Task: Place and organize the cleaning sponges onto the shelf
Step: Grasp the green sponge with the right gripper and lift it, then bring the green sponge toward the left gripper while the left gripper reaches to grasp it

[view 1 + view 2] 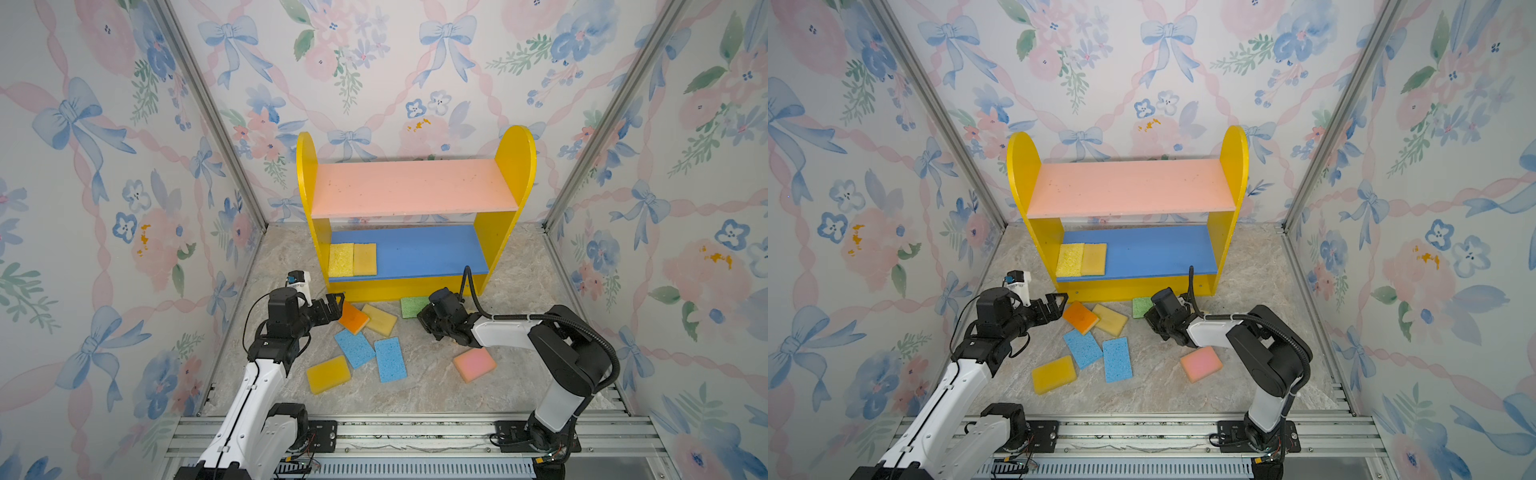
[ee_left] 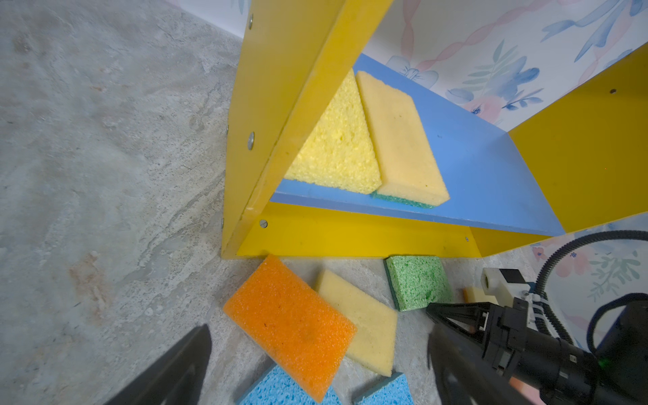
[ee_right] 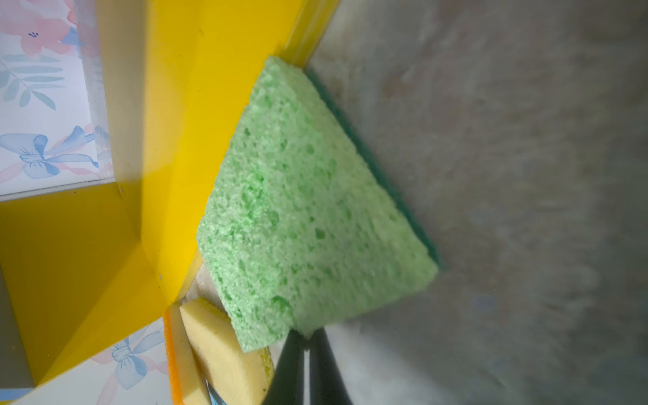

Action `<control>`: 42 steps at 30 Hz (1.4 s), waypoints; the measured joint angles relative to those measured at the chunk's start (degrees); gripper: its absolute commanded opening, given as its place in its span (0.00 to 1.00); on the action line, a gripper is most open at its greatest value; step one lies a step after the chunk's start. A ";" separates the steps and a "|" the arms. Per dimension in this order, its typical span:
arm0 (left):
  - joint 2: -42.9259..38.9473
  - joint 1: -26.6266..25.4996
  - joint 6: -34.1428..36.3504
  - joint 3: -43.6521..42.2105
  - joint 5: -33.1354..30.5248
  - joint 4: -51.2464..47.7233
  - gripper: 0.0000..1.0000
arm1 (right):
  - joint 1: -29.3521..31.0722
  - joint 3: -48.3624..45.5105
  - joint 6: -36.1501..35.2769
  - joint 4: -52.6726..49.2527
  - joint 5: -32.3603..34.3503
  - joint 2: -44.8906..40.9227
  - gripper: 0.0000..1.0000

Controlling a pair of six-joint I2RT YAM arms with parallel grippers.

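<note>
The shelf (image 1: 513,174) stands at the back, and its blue lower board (image 1: 428,249) holds a yellow sponge (image 1: 340,259) and a tan-yellow sponge (image 1: 365,259) side by side at the left end. My right gripper (image 3: 306,336) is shut on a corner of the green sponge (image 3: 308,210), which lies against the shelf's front base (image 1: 411,306). My left gripper (image 2: 319,368) hangs open over the orange sponge (image 2: 291,322), which overlaps a tan-yellow sponge (image 1: 380,319). Two blue sponges (image 1: 354,348) (image 1: 390,359), a yellow one (image 1: 328,374) and a pink one (image 1: 474,364) lie loose on the floor.
The pink upper board (image 1: 409,187) is bare. Floral walls close in on three sides, with metal corner posts (image 1: 216,124). An aluminium rail (image 1: 415,432) carrying both arm bases runs along the front edge. The right arm's black cable (image 1: 469,286) loops up before the shelf.
</note>
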 measured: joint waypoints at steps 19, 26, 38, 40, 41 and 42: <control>1.90 -8.26 -6.93 -1.33 7.85 2.51 0.98 | 0.44 7.28 -26.01 -28.72 -8.00 -17.90 0.00; 6.12 -13.11 -12.79 -3.72 14.01 6.93 0.98 | 8.04 8.61 -38.84 -37.57 -12.83 -19.85 0.00; 14.91 -13.60 -23.28 -4.39 29.42 15.69 0.98 | 9.03 10.25 -50.42 -35.95 -17.97 -20.65 0.00; 15.13 -13.75 -25.88 -4.94 31.56 19.19 0.98 | 9.03 11.34 -51.36 -35.04 -19.06 -20.65 0.00; 15.17 -13.99 -27.17 -5.18 32.52 20.92 0.98 | 9.03 11.85 -51.87 -34.45 -19.65 -20.65 0.00; 15.23 -14.23 -28.04 -5.29 33.31 22.25 0.98 | 9.03 12.24 -52.15 -34.01 -20.11 -20.65 0.00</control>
